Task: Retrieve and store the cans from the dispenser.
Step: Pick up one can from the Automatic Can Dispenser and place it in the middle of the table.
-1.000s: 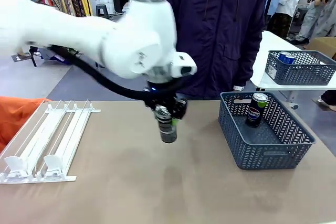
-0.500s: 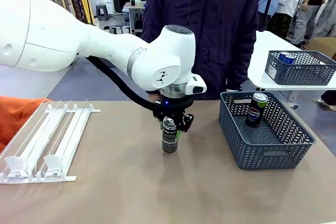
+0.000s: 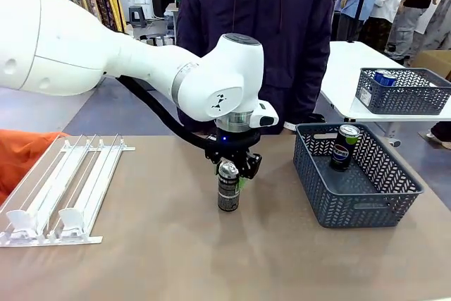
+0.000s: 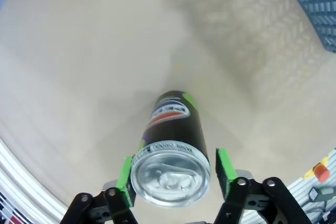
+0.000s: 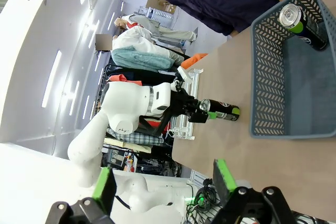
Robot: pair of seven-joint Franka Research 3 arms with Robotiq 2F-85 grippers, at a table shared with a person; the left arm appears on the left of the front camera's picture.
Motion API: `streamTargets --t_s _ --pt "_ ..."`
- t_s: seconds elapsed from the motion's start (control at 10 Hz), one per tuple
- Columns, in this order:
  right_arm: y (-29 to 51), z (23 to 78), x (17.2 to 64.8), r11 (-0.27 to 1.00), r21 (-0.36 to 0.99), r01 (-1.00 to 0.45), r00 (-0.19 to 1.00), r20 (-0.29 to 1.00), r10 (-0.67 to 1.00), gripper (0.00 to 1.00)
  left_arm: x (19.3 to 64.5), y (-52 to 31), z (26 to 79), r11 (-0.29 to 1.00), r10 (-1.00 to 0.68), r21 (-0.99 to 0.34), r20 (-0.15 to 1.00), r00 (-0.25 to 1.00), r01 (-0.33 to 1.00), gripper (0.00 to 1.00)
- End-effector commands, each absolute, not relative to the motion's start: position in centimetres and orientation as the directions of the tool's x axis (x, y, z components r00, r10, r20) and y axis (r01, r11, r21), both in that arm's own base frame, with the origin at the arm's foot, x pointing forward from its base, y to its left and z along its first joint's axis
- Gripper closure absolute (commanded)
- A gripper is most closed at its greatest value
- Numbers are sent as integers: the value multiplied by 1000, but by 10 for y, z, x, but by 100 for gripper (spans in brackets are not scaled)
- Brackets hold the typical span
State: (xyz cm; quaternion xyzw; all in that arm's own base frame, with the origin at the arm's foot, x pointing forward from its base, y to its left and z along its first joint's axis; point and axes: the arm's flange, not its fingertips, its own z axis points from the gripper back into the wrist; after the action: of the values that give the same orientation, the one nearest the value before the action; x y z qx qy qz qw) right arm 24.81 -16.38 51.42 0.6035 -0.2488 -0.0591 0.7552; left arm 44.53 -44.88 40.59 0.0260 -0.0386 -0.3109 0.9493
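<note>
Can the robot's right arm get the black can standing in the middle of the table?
Probably not yet: the left gripper sits over the dark can, pads either side. The open right gripper hangs well away.

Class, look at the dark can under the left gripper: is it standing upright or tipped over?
Upright. The dark can stands on its base on the table, silver top up, between the left gripper's fingers.

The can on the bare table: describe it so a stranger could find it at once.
Start at the grey basket on the table's right, then look left. The dark can stands upright on the tabletop under the left claw. Unlike the can in the basket, it stands alone in the open.
</note>
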Motion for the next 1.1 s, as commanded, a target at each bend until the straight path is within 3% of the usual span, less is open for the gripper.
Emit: streamTargets --t_s 0.0,0.4,0.6,0.7,0.9,1.0 --pt "-163 518 251 247 940 -237 858 322 -401 0 447 -442 420 805 -593 65 70 802 589 0" --pt "-163 518 251 247 940 -237 858 322 -401 0 400 -375 535 835 -542 54 259 800 548 0" --pt "-163 518 251 247 940 -237 858 322 -401 0 378 -302 575 858 -464 -74 309 830 508 0" --pt "-163 518 251 247 940 -237 858 322 -401 0 371 -251 590 893 -360 -140 345 867 427 0" --pt "-163 518 251 247 940 -237 858 322 -401 0 365 -150 609 875 -191 -355 374 907 331 0" --pt "-163 518 251 247 940 -237 858 322 -401 0 361 -97 607 801 -146 -500 372 917 330 0"
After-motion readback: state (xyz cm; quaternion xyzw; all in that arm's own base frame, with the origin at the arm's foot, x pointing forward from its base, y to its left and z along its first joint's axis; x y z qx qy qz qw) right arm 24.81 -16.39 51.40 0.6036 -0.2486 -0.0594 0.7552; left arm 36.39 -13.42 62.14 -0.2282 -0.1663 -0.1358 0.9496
